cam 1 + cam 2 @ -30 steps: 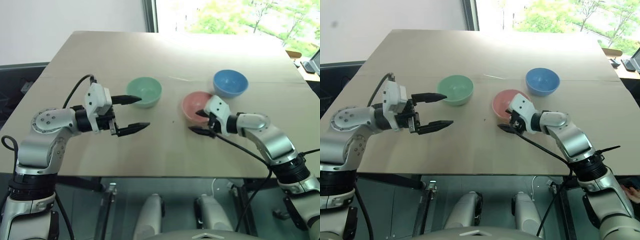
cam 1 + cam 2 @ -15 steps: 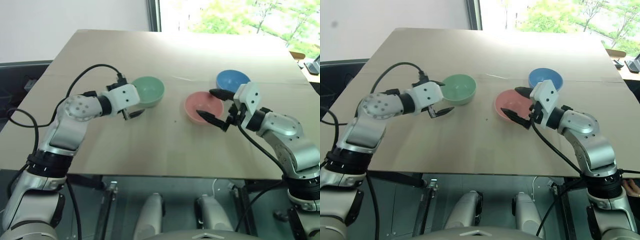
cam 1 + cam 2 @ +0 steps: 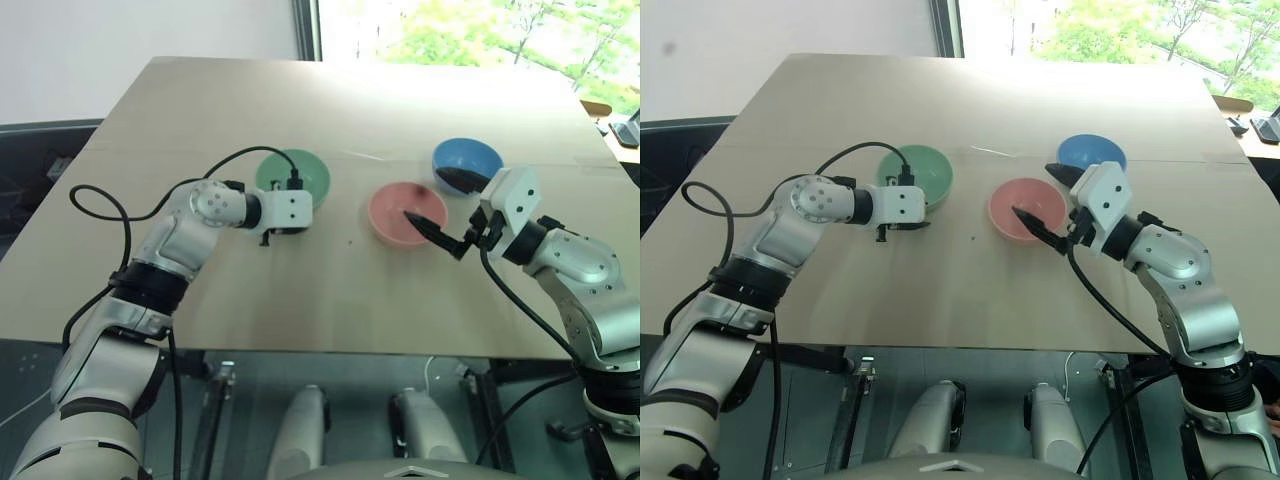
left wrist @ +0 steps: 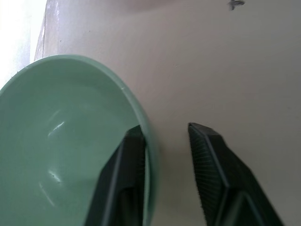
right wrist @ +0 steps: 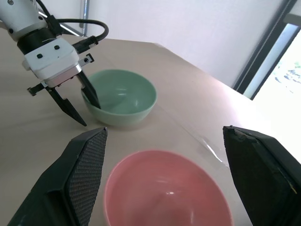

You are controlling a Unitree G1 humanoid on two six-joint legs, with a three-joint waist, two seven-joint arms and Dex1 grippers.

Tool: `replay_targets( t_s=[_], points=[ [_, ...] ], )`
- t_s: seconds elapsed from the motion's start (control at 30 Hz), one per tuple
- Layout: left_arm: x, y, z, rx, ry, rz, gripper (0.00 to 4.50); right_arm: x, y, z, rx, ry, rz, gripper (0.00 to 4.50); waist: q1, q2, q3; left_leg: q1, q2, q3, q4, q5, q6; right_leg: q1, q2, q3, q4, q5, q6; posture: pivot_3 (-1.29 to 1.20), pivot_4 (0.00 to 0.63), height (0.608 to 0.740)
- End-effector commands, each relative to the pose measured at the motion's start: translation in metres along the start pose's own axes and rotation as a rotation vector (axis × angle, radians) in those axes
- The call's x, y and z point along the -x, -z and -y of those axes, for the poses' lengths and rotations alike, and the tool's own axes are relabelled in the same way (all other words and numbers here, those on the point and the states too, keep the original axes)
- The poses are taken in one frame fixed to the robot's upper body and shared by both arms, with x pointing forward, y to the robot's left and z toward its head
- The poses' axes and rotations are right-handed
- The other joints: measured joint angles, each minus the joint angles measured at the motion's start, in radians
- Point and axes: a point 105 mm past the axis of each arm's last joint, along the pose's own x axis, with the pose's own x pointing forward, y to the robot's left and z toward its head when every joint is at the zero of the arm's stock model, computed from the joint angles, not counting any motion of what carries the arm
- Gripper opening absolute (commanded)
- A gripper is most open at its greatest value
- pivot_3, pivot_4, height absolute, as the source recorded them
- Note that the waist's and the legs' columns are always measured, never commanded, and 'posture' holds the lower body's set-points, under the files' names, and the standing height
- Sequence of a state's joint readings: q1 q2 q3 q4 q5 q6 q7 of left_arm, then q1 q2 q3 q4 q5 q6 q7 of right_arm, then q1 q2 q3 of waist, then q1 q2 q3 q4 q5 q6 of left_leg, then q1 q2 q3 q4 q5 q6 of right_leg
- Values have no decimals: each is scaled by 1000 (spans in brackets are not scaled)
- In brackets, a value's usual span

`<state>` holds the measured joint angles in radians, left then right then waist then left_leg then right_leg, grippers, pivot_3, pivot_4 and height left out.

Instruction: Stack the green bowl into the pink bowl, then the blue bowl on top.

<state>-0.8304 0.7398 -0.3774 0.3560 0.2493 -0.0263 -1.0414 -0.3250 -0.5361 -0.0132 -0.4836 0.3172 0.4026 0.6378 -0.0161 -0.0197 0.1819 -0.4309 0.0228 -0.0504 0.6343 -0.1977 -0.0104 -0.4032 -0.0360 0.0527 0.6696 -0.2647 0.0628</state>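
Observation:
The green bowl (image 3: 300, 172) stands left of centre on the table. My left gripper (image 4: 164, 129) points down at its near rim, one finger inside the bowl and one outside. It is open, with a narrow gap still showing between the outer finger and the rim. The pink bowl (image 3: 392, 212) stands to the right of the green one, and the blue bowl (image 3: 470, 157) behind it to the right. My right gripper (image 3: 438, 198) hovers wide open at the pink bowl's right side. One finger reaches over that bowl's rim and the other is in front of the blue bowl. It holds nothing.
The three bowls stand on a tan tabletop (image 3: 330, 290) with bare room in front of and behind them. A black cable (image 3: 215, 165) loops over my left forearm beside the green bowl. The table's front edge runs just below both arms.
My left gripper has swung in from the left to the green bowl's near rim, and its fingers have narrowed around it. My right gripper has risen from the table and opened wider beside the pink bowl.

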Motion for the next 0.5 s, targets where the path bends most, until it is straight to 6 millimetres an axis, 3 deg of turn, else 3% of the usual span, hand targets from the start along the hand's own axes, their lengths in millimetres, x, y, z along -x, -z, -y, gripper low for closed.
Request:
replay_targets(
  t_s=[0.03, 0.17, 0.33, 0.5],
  points=[
    [2, -3, -10, -5, -18, 9, 214, 7, -15, 2, 43, 28, 60, 4120, 0, 0, 0, 0, 0, 0, 0, 0, 0, 0, 0, 0, 0, 0, 0, 0, 150, 740],
    [3, -14, -16, -5, -17, 70, 95, 12, -15, 0, 39, 26, 75, 4120, 0, 0, 0, 0, 0, 0, 1, 0, 0, 0, 0, 0, 1, 0, 0, 0, 150, 740],
    [20, -67, -34, -82, -60, 350, 95, 27, -11, 1, -12, 29, 70, 4120, 6, 0, 0, 0, 0, -1, 2, 0, 0, 0, 0, 0, 3, 0, 0, 0, 150, 740],
    [32, -105, -46, -164, -61, 523, 95, 43, -11, 7, -13, 94, 59, 4120, 3, 0, 0, -1, -1, -1, 3, 0, 0, 0, -1, 0, 3, 0, 0, 0, 150, 740]
  ],
)
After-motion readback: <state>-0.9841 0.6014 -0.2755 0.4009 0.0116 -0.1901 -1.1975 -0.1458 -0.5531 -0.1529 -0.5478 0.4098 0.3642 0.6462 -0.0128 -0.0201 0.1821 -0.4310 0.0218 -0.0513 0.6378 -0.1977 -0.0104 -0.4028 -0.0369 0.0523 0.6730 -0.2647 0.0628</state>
